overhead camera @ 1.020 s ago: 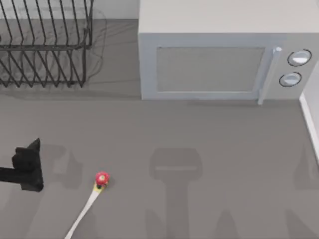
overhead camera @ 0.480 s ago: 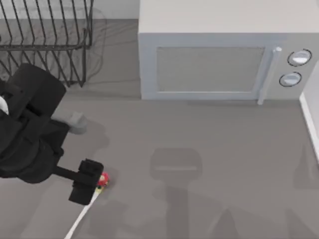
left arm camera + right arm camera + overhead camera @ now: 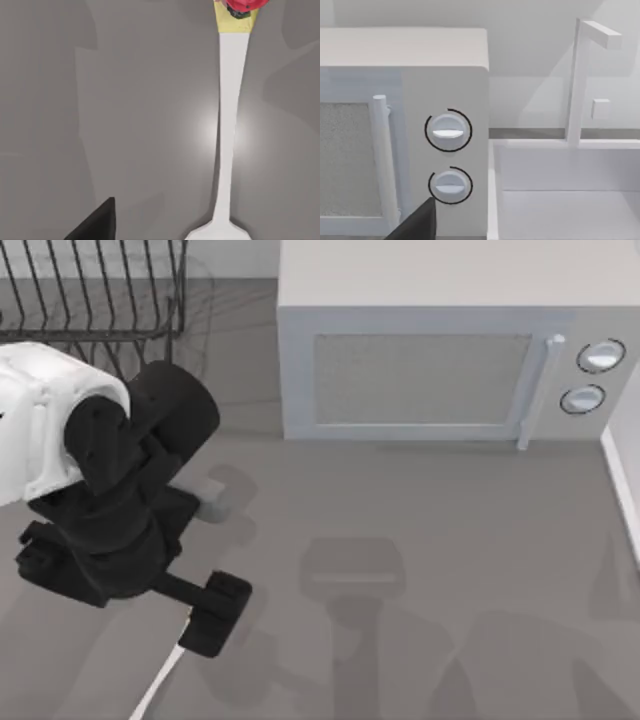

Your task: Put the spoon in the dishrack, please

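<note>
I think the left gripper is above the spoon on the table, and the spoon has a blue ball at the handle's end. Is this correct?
One detail is wrong: the ball at the end of the spoon is red, not blue, as the left wrist view shows. The left gripper is indeed above the spoon, which lies on the table.

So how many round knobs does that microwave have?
2. Both sit on the microwave's front panel at the top view's right, beyond the door handle: the upper knob and, directly beneath it, the lower knob. The right wrist view shows the same pair.
</note>
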Tool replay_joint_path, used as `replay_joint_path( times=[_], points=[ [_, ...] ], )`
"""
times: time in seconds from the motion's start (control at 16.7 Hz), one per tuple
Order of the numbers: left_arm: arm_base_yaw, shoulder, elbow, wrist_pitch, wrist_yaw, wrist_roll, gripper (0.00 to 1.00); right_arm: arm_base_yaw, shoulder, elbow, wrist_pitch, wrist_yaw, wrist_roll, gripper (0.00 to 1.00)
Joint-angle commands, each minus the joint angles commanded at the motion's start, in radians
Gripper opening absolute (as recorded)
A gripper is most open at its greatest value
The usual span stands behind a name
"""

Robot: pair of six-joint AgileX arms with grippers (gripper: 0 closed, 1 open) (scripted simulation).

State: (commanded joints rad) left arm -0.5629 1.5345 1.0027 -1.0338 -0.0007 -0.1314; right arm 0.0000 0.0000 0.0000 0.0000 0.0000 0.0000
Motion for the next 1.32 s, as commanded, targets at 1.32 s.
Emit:
replay_joint_path(
  times=[1.32],
  points=[
    [0.004,0.208,-0.232,0.44,0.0,0.007,0.85,0.0,0.0,0.0,0.0,0.0,0.0,1.0]
  ],
)
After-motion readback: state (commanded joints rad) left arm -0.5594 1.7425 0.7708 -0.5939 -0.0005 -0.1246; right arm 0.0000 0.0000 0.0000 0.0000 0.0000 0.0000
